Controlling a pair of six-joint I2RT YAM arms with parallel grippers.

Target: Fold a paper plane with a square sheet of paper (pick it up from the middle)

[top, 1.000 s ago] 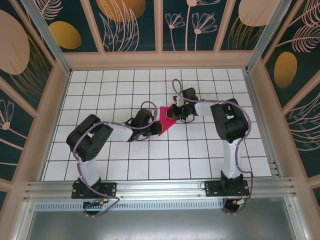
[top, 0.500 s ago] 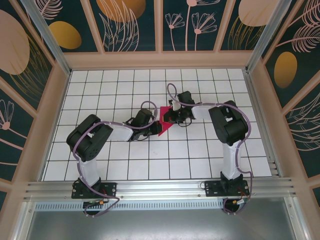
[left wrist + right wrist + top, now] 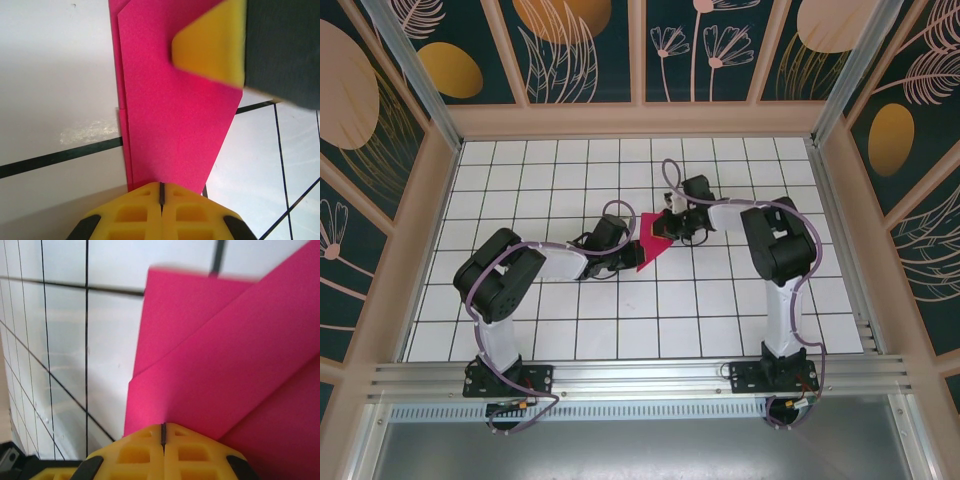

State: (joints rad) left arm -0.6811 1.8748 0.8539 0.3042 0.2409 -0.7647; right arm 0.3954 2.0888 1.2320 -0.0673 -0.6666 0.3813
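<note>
Left gripper (image 3: 161, 189): jaws closed on the edge of the creased square sheet of paper (image 3: 175, 110) lying just ahead. Right gripper (image 3: 163, 430): jaws pressed together, tips touching the same sheet.

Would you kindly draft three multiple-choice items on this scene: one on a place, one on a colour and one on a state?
1. Where does the folded paper lie?
A. at the far left corner
B. between the left gripper and the right gripper, near the middle of the table
C. in a box

2. What colour is the paper?
A. green
B. white
C. magenta-pink

3. How do the left gripper's jaws stand?
A. shut
B. wide open
C. half open

Answers: 1 B, the top view shows it between both grippers' tips; 2 C, every view shows that colour; 3 A, its wrist view shows the yellow fingers meeting along a thin seam.
</note>
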